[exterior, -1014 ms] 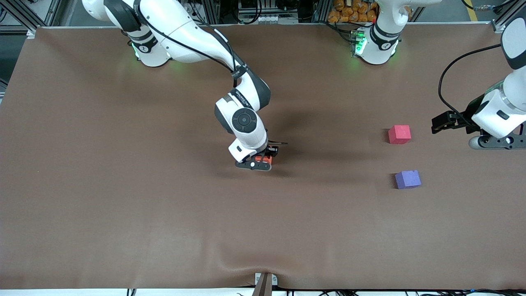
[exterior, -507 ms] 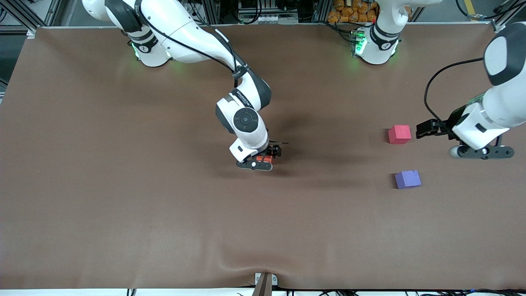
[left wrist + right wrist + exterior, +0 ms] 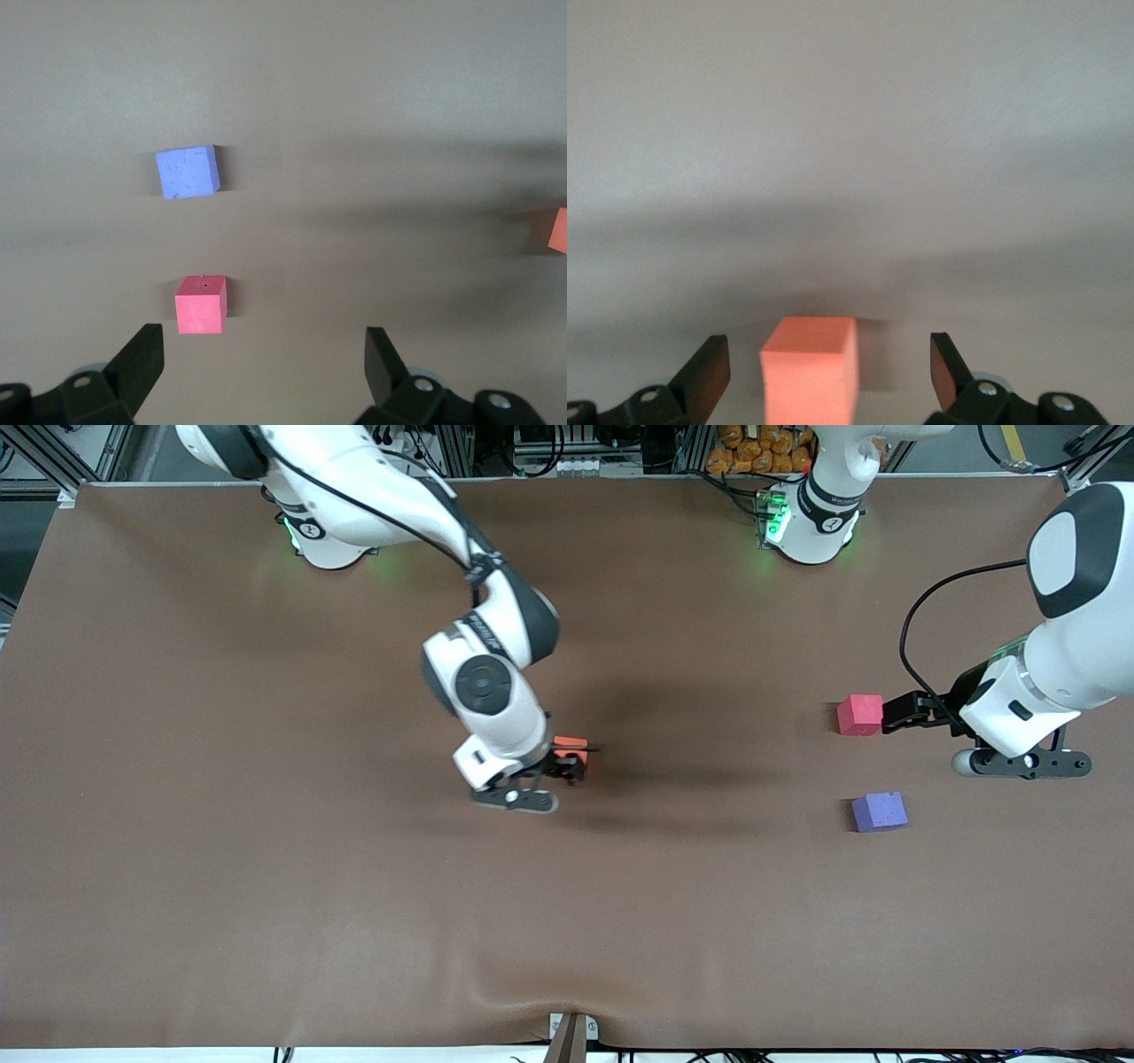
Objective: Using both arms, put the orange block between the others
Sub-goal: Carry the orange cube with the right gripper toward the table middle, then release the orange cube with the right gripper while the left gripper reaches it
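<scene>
Orange block: you'll find the orange block (image 3: 570,745) sitting on the brown table (image 3: 266,886) at mid-frame in the front view, just clear of the right gripper's fingertips.
Right gripper: the right gripper (image 3: 567,766) has its fingers apart with nothing between them touching; in the right wrist view the orange block (image 3: 811,367) stands free in the gap, both fingers (image 3: 707,370) off its sides (so it is let go, not clamped).
Left gripper: the left gripper (image 3: 895,712) sits at the right of the front view, fingers spread and empty, high above the table.
Others: the purple-blue cube (image 3: 879,811) lies below the red-pink one in the front view, nearer that camera, with a bare gap between them.
Key relation: from the left wrist view the orange block (image 3: 558,230) shows only at the right edge, well apart from the red-pink cube (image 3: 201,304) and purple-blue cube (image 3: 187,171).
Judgement: you should expect the left arm to reach toward mid-table for the block; the right gripper is the nearer one now, but the gap lies at the left arm's end.
Risk: watch the red-pink cube if the left gripper comes down; a nudge would shift the gap.
</scene>
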Available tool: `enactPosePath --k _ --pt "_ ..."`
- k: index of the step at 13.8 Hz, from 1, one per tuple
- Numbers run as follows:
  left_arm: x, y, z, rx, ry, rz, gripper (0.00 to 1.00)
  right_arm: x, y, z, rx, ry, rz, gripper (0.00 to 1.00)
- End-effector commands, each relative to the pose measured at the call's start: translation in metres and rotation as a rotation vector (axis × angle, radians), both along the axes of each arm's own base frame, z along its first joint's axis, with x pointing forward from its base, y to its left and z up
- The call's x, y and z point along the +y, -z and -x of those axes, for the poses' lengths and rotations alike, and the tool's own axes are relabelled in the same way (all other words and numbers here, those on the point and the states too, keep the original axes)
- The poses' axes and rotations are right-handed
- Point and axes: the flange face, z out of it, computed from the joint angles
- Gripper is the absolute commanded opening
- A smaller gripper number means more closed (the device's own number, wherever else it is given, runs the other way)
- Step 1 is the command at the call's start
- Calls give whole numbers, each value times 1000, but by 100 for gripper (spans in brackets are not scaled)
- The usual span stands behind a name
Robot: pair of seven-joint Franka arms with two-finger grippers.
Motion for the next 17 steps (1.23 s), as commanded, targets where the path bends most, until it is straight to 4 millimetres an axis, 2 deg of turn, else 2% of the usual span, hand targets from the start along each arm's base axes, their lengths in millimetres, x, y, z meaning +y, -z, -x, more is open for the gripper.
enactPosePath --k 1,2,3,7,11,13,14,15,17 --pt "-23 9 -6 20 -44 21 100 -44 -24 -12 37 -86 26 100" --pt "-38 13 -7 17 -61 25 100 -62 -30 -20 39 -112 27 100" --pt "-63 20 -7 8 -78 27 100 -83 -36 -26 36 -126 26 100" --pt "-147 43 -11 2 -132 14 100 -146 -41 -44 34 -168 29 100" --pt "-214 81 -19 -29 -192 42 100 -169 -31 -44 35 -178 105 100" --pt "-248 100 -15 -56 -206 55 100 -174 -32 -46 30 -177 116 100" --pt "-258 111 -15 -63 -225 58 100 -178 -31 -47 33 -173 118 100" --pt "-275 123 -10 -67 -248 57 100 -186 -24 -47 44 -163 123 100" --pt "-305 142 -3 -73 -275 59 100 -208 -22 -52 47 -170 122 100"
